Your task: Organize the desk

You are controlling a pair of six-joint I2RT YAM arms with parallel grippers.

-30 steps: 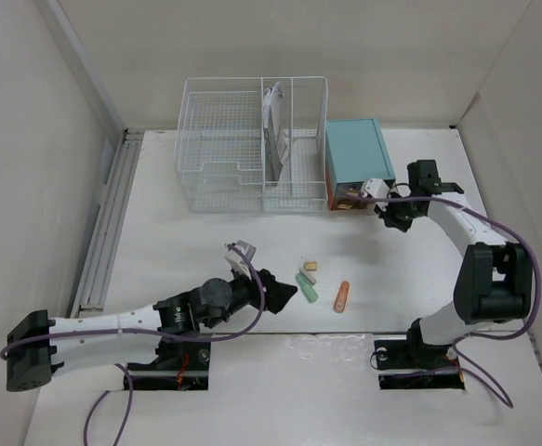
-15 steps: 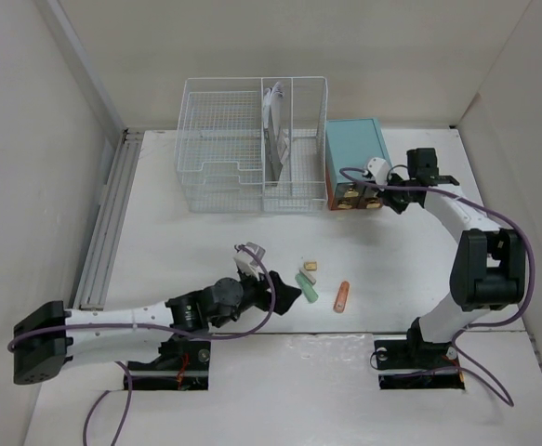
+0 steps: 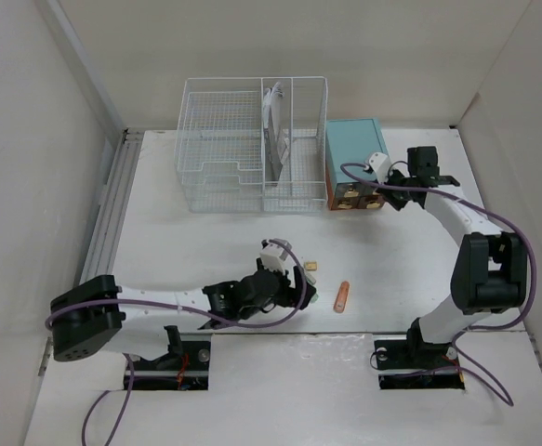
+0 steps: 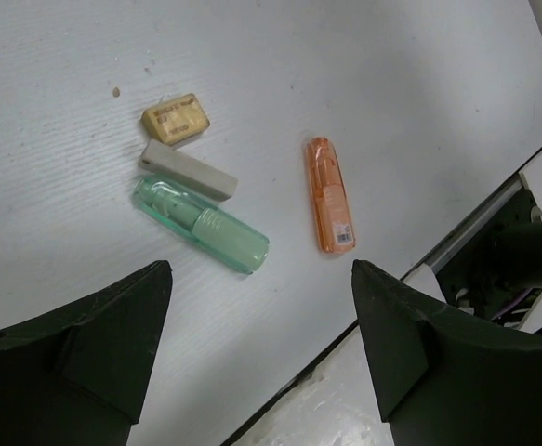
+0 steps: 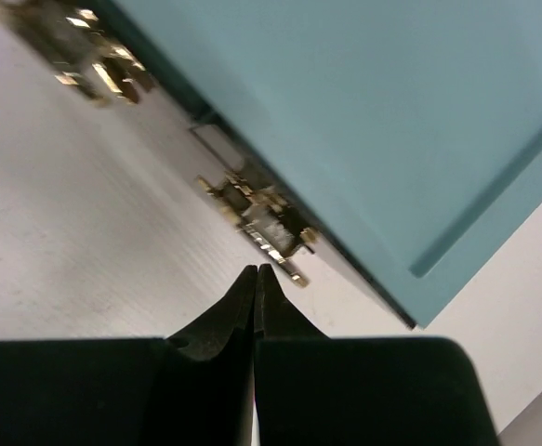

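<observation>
The desk (image 3: 205,242) is a white tabletop. On it near the front lie a tan eraser (image 4: 176,119), a grey-white eraser (image 4: 189,170), a clear green tube (image 4: 201,225) and an orange tube (image 4: 329,195). My left gripper (image 3: 294,288) is open and empty, hovering just above and in front of these items (image 4: 261,372); in the top view it hides the green tube. My right gripper (image 3: 387,193) is shut and empty, its tips (image 5: 255,274) just in front of the brass handles (image 5: 266,223) of the teal drawer cabinet (image 5: 391,111).
A white wire basket organizer (image 3: 252,139) stands at the back, with the teal cabinet (image 3: 354,153) to its right. A metal rail (image 3: 108,218) runs along the left edge. The desk's front edge (image 4: 410,279) is close to the left gripper.
My left gripper has moved right, over the erasers and tubes. My right gripper has moved up against the cabinet's front right corner.
</observation>
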